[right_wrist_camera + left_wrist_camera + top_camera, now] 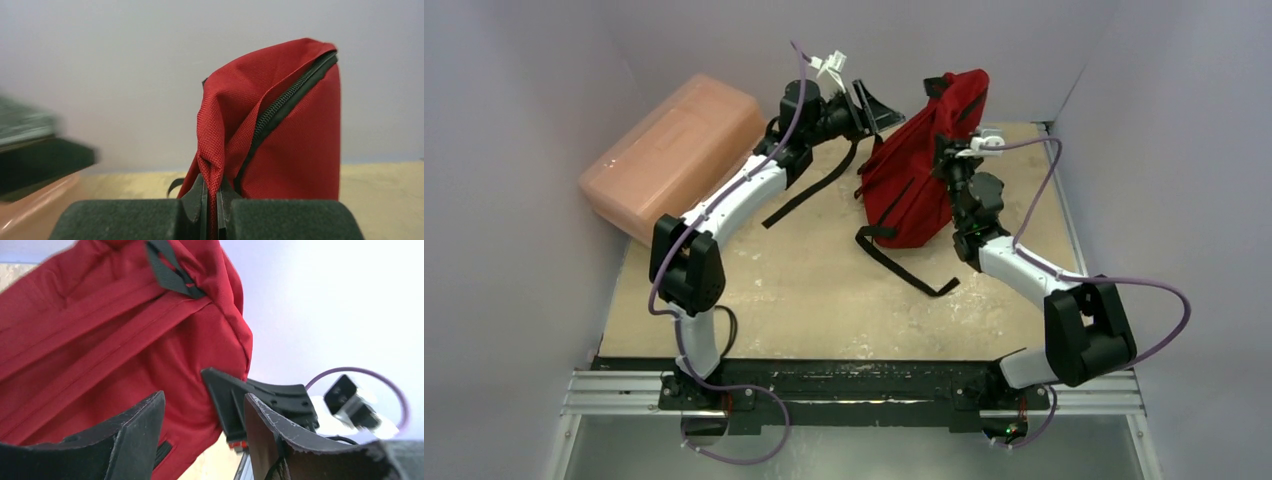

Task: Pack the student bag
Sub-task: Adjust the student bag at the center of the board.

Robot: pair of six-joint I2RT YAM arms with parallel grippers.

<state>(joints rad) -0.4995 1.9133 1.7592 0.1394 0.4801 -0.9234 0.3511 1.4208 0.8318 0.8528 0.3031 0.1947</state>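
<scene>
Top external view: the student bag (914, 185) sits on the far right part of the bench (804, 290), slumped, its top pulled up toward the back wall. There the right gripper (952, 150) has its jaws shut on a fold of the red fabric right beside the zipper (285, 107). The right wrist view shows the pinch clearly, cloth squeezed flat. The left gripper (882, 108) hovers just beside the bag's upper left side, jaws about half open with nothing in them; can't tell if a tip brushes the cloth. The bag looks soft and limp, probably light and near empty, so it should sag and fold wherever it isn't held and won't stand alone. The fabric is woven, not slippery, and pinches fine. Best holds, I'd say: the zipper edge opposite the right pinch, to spread the mouth, or the black top loop (172, 272). Can't tell if the zipper is undone. Loose black straps (812, 185) trail over the bench, one passing under the left arm, a snag risk. The back wall is close behind the bag, and the right bench edge and side wall are near it. Open bench lies in the near middle. The pink box (674, 150) is at the far left, well apart from the bag.
</scene>
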